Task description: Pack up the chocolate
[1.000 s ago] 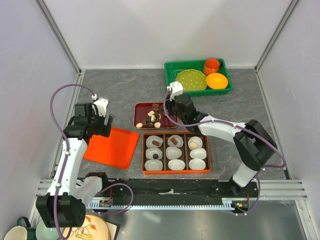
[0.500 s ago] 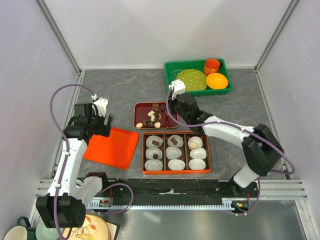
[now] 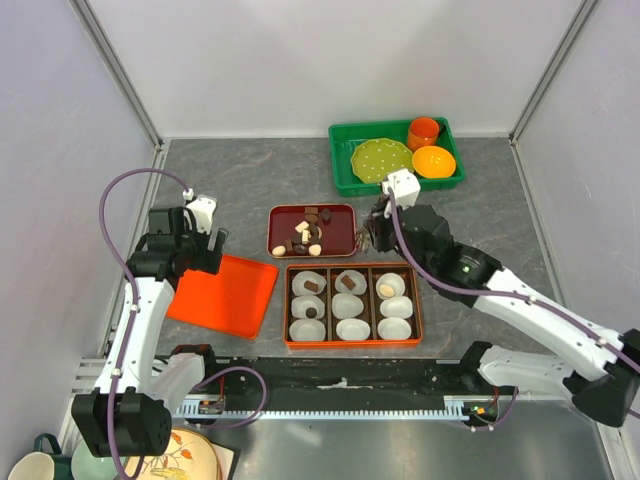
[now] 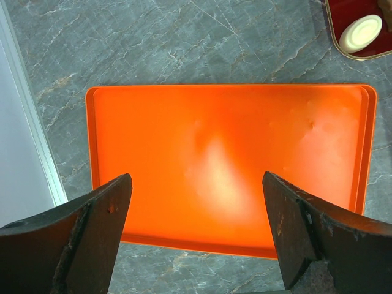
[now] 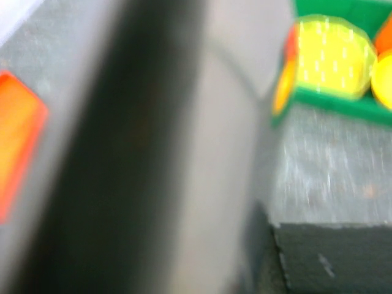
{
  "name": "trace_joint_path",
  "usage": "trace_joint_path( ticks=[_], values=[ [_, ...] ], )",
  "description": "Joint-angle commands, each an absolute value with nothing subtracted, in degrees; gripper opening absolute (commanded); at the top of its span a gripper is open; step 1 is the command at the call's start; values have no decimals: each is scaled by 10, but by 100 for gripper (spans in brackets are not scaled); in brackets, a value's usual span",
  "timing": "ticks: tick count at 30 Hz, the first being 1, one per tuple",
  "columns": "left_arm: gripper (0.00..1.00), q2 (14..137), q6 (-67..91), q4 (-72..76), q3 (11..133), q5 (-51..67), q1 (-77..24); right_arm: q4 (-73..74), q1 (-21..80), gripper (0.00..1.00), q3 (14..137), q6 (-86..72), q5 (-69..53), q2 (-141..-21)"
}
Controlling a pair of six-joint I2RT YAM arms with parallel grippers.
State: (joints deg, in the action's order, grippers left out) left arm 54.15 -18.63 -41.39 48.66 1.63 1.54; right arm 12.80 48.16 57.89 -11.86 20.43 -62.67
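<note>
The chocolate [image 3: 305,235], brown cubes and cream ovals, lies loose in a small dark-red tray [image 3: 342,212]. One cream oval [image 4: 360,32] shows at the top right of the left wrist view. More pieces sit in paper cups in the orange nine-cell box [image 3: 418,305]: brown ones [image 3: 310,287] in the left and middle columns, a cream one [image 3: 386,290] at the upper right. My right gripper [image 3: 367,236] hangs just off the small tray's right edge. Its wrist view is blurred, so its jaws are unreadable. My left gripper [image 4: 196,177] is open and empty above the flat orange lid [image 4: 226,165].
A green bin [image 3: 345,160] at the back right holds a green plate [image 3: 382,158], an orange cup [image 3: 424,130] and an orange bowl [image 3: 434,161]. Walls close in on three sides. Crockery [image 3: 180,465] sits off the table at the near left.
My right arm has swung right and toward the near side, off the small red tray to its right edge, and its jaws have narrowed. The left arm has not moved.
</note>
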Motion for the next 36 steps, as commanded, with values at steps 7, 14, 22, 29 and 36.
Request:
trace_joint_path(
  ticks=[7, 14, 22, 29, 36],
  values=[
    [94, 536, -199, -406, 504, 21, 19, 478, 554, 22, 600, -307, 286, -510],
    [94, 541, -193, -410, 509, 30, 19, 505, 562, 23, 554, -352, 297, -470],
    [94, 540, -196, -410, 507, 26, 19, 457, 563, 26, 512, -340, 320, -466],
    [94, 541, -196, -410, 505, 26, 19, 396, 563, 28, 483, -322, 334, -456],
    [94, 543, -198, -408, 504, 25, 18, 384, 563, 36, 467, -323, 323, -460]
  ],
)
